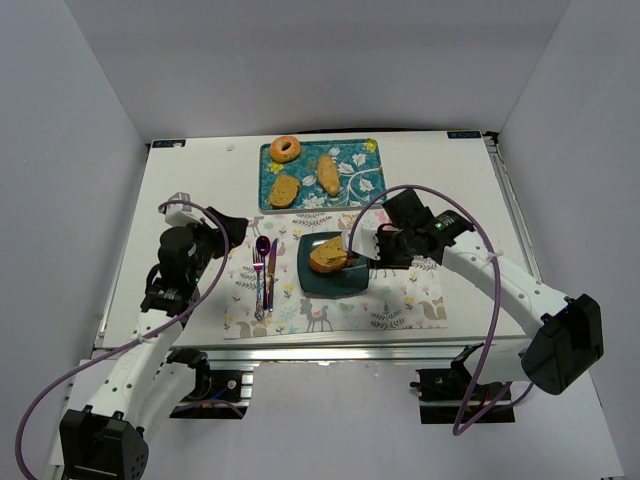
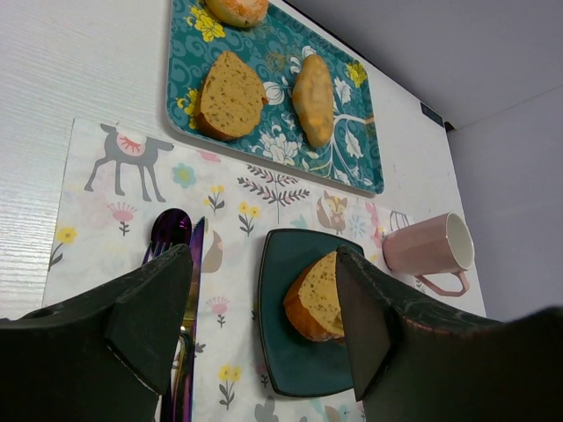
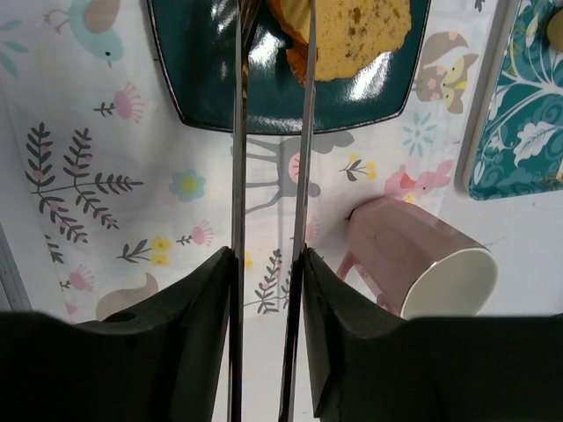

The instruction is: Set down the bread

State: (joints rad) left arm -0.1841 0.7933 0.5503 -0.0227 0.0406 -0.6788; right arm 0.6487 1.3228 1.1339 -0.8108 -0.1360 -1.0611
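A slice of bread [image 1: 328, 257] lies on the dark teal square plate [image 1: 332, 286] on the placemat. My right gripper [image 1: 385, 245] is shut on metal tongs [image 3: 237, 176]. The tong blades reach over the plate [image 3: 202, 70], and the bread's [image 3: 352, 31] right edge sits between and against their tips. My left gripper [image 1: 225, 232] is open and empty, hovering over the placemat left of the plate. In the left wrist view the gripper [image 2: 264, 255] frames the bread [image 2: 321, 299] and the plate [image 2: 281, 352].
A teal floral tray [image 1: 360, 165] at the back holds a bagel [image 1: 285, 148], a bread slice [image 1: 284, 190] and a roll [image 1: 328, 173]. Purple cutlery [image 1: 264, 270] lies left of the plate. A pink mug [image 3: 413, 255] lies on its side right of the plate.
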